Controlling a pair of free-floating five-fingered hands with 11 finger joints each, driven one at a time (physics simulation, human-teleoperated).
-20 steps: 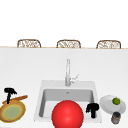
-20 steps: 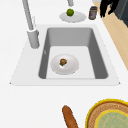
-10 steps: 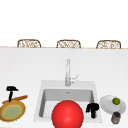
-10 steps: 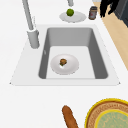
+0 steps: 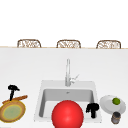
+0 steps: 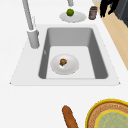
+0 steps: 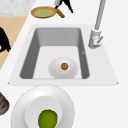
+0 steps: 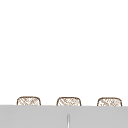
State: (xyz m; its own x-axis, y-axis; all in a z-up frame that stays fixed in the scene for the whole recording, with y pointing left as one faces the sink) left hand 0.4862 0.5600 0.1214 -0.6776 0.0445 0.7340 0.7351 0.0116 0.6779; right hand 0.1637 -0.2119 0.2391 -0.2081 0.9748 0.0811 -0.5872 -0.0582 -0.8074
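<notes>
My left hand (image 5: 12,90) hovers over the counter just behind a brown stick by a yellow-rimmed plate (image 5: 12,112), fingers hanging loose and holding nothing. In the right side view the left hand (image 7: 64,3) hangs beside the yellow-rimmed plate. My right hand (image 5: 92,108) floats at the sink's front right corner, open and empty, left of a white plate (image 5: 106,106). It also shows by the counter's front edge (image 6: 108,7) (image 7: 4,42). A big red ball (image 5: 67,115) covers the sink's front.
In the sink basin (image 6: 75,37) lies a small white plate (image 6: 72,67) with a brown morsel (image 6: 63,61). The counter plate carries a lime (image 5: 116,101), with a dark jar (image 5: 116,117) in front. The faucet (image 5: 67,72) stands behind the sink. Three chairs line the far side.
</notes>
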